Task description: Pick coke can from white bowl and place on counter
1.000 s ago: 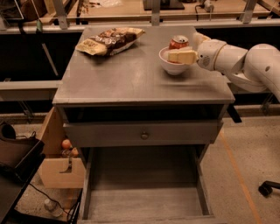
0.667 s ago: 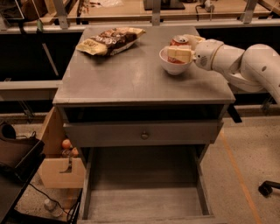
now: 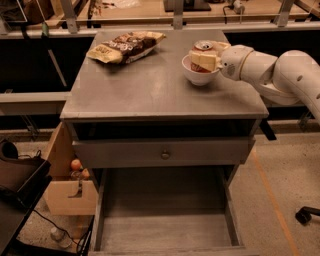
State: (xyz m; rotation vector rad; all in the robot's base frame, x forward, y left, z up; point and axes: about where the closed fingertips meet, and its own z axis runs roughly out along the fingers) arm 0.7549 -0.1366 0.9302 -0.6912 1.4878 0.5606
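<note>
The coke can, red with a silver top, stands upright in the white bowl at the back right of the grey counter. My gripper reaches in from the right, level with the can and just above the bowl's rim, with the can between its two sides. The white arm stretches out past the counter's right edge. The can's lower part is hidden by the bowl and the gripper.
A yellow-and-brown snack bag lies at the back left of the counter. Below the knobbed drawer a lower drawer stands pulled out. A wooden workbench runs behind. A cardboard box sits at the lower left.
My gripper has moved a little to the left, further around the can. The can and the bowl have stayed in place.
</note>
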